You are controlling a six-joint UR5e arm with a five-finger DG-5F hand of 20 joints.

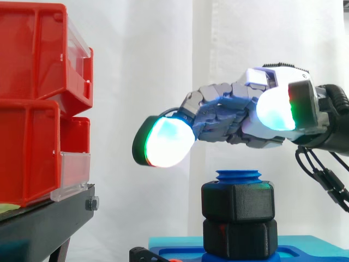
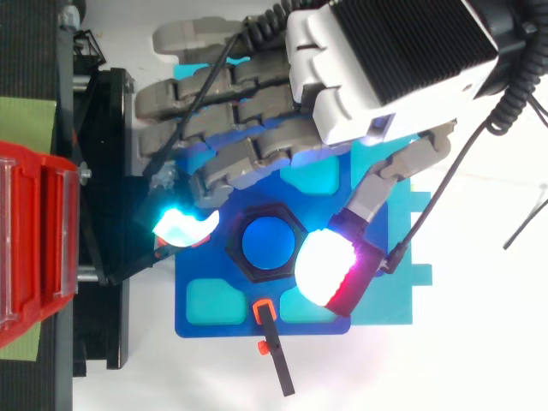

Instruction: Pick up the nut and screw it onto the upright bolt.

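The hand hovers released above the nut, holding nothing. Fingertip and thumb straddle it, probably to close on its flats and turn. The nut sits near the top of the upright bolt, mid blue plate.

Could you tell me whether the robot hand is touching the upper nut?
Apart: the side view shows a gap between the robot hand and upper nut.
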